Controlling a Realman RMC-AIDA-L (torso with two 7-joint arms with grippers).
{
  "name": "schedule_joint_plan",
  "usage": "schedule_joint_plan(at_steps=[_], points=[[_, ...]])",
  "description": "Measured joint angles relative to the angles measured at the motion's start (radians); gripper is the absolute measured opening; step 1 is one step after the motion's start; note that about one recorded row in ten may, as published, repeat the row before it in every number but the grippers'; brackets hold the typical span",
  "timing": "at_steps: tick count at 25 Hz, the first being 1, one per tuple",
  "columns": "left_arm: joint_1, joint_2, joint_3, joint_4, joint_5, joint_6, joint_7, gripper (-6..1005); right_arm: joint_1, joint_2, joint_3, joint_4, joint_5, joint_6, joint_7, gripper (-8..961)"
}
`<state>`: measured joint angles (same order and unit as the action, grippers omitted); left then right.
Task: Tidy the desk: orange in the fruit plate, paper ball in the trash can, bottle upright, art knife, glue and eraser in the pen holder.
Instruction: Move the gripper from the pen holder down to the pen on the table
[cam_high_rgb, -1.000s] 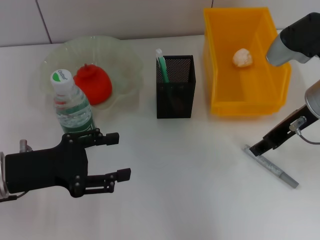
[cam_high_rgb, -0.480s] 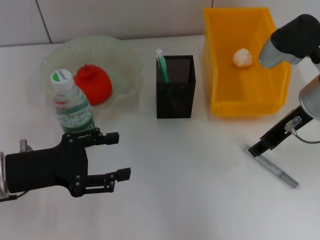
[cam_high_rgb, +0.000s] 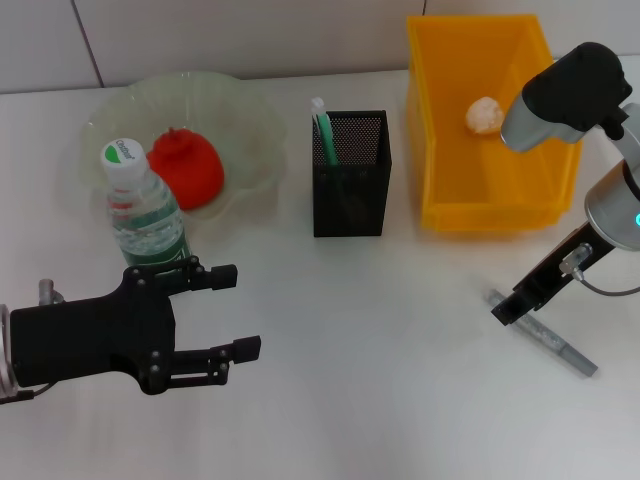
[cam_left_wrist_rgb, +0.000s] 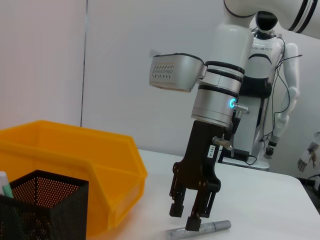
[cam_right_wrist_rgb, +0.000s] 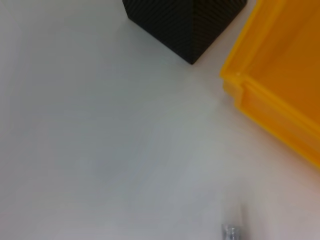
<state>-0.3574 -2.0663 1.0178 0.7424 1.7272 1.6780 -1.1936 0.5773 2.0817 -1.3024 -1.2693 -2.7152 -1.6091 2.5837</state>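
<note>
— What sits on the counter (cam_high_rgb: 400, 340)?
— At the back left, a clear fruit plate (cam_high_rgb: 250, 130); just in front of it, an upright bottle (cam_high_rgb: 145, 215).
— And in the middle?
— A black mesh pen holder (cam_high_rgb: 350, 190), with an orange bin (cam_high_rgb: 480, 210) to its right.
— Anything nearer?
— A grey art knife (cam_high_rgb: 548, 338) lies flat at front right.

Black wire-mesh pen holder (cam_high_rgb: 350, 175), glossy orange plastic bin (cam_high_rgb: 486, 130), translucent glassy plate (cam_high_rgb: 250, 130), clear plastic bottle (cam_high_rgb: 143, 215), smooth matt white desk (cam_high_rgb: 380, 380).
</note>
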Motion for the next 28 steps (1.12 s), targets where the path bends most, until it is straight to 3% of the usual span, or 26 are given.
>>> schedule_joint_plan(at_steps=[17, 28], points=[[0.001, 0.000, 0.001, -0.001, 0.000, -0.003, 0.000, 810, 0.014, 0.001, -0.021, 0.026, -0.030, 0.022, 0.002, 545], [-0.001, 0.000, 0.001, -0.002, 0.000, -0.004, 0.000, 810, 0.017, 0.002, -0.034, 0.035, -0.029, 0.027, 0.003, 441]])
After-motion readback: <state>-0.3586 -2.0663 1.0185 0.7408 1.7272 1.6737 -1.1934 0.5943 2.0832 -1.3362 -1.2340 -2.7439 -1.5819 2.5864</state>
